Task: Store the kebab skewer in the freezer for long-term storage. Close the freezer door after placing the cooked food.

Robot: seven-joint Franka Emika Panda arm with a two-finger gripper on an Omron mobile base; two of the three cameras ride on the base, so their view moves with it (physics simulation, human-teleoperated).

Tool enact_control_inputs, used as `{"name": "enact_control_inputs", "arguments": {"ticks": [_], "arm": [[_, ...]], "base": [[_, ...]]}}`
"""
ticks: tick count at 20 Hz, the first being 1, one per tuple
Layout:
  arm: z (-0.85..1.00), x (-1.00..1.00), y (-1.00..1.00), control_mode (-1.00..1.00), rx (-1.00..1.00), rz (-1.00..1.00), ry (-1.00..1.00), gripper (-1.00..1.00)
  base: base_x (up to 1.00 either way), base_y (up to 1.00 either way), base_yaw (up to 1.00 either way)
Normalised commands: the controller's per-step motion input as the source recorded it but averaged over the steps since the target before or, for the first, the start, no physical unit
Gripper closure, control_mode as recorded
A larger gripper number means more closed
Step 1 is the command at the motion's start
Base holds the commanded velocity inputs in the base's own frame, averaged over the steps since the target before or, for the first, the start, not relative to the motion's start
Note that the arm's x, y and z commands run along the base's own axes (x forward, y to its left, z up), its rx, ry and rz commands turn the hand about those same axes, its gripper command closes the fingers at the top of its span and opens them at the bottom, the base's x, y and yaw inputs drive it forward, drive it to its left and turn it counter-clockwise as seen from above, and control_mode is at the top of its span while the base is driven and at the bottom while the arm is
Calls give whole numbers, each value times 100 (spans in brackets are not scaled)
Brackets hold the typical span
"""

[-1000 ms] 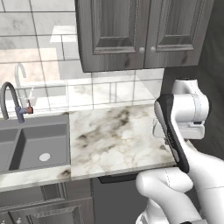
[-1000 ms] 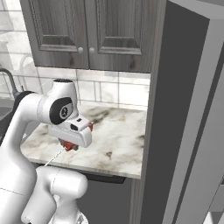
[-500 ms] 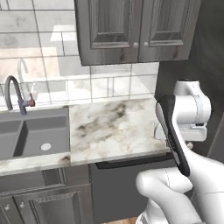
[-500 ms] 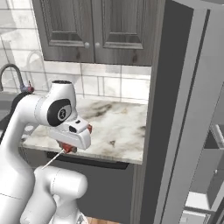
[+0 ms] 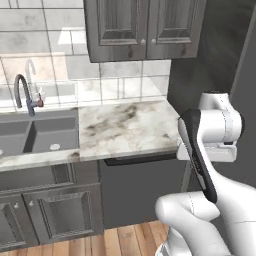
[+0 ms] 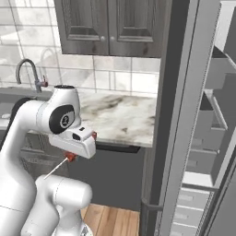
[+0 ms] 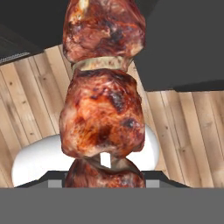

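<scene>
Between the tool's tips sits the kebab skewer (image 7: 103, 111); pointing floorward.

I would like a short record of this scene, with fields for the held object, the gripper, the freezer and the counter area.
held object: kebab skewer, browned meat chunks; its thin stick shows under the hand in the right base view
gripper: gripper, shut on the kebab skewer, in front of the counter
freezer: freezer open, white shelves and grey drawers visible
freezer door: freezer door swung open, seen edge-on
counter: marble counter beside the sink and faucet
</scene>
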Motion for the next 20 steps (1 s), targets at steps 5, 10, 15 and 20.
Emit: {"name": "enact_control_inputs", "arguments": {"ticks": [5,10,15,20], "arm": [[0,0,0,100,0,0,0,100],[0,0,0,100,0,0,0,100],[0,0,0,100,0,0,0,100],[0,0,0,100,0,0,0,100]], "base": [[-77,0,0],[-82,0,0],[-54,-11,0],[-57,-37,9]]}}
